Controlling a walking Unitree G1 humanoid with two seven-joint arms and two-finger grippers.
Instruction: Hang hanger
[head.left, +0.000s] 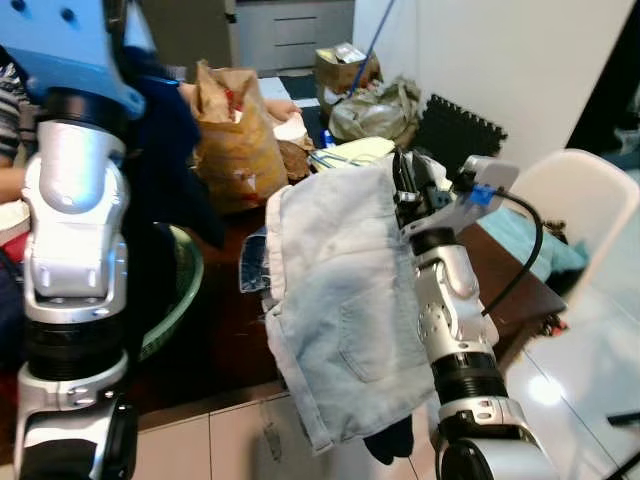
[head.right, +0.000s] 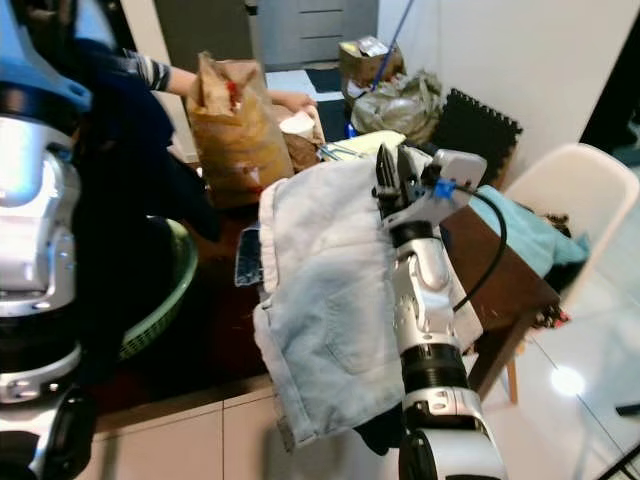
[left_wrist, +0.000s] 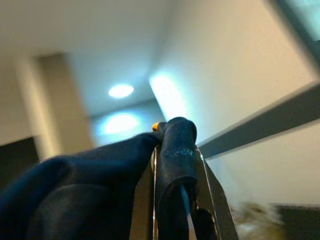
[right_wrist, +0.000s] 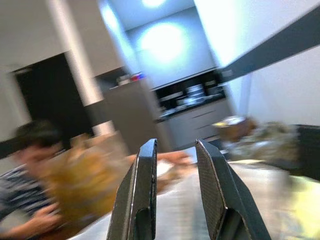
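The right gripper (head.left: 405, 178) is raised, its fingers parted with nothing between them, pale denim shorts (head.left: 335, 300) draped just left of it. The left gripper (left_wrist: 175, 165) points upward, clamped on a dark navy garment (left_wrist: 75, 195). A paper bag (head.left: 235, 130) stands beyond.

One pale denim garment (head.left: 340, 300), one dark garment (left_wrist: 90, 195), one paper bag (head.left: 232, 135), one white chair (head.left: 575, 195).

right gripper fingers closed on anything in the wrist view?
No. The right gripper has its two fingers apart with an empty gap between them.
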